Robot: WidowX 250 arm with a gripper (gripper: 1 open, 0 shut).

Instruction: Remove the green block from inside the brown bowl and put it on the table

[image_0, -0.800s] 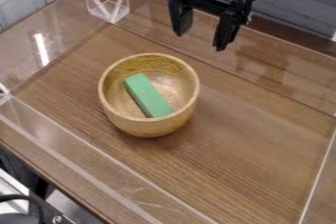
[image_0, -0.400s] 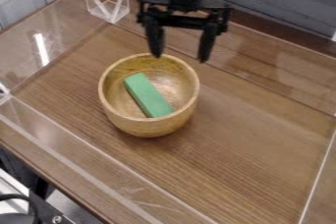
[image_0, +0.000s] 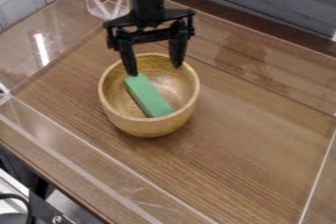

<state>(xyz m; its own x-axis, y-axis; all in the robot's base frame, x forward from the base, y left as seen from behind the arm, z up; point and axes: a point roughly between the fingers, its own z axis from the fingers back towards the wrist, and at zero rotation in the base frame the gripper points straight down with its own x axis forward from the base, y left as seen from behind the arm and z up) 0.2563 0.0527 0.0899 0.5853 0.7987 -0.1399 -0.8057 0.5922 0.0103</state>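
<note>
One green block (image_0: 147, 95), one brown bowl (image_0: 171, 119), one table (image_0: 250, 140), one gripper (image_0: 156, 61).

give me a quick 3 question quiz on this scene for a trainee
1. True or false: the green block lies inside the bowl.
2. The gripper is: A) shut on the block, B) open above the bowl's far rim, C) resting on the table.
3. Fill in: the fingers point ____.

Key: 1 true; 2 B; 3 down
</note>
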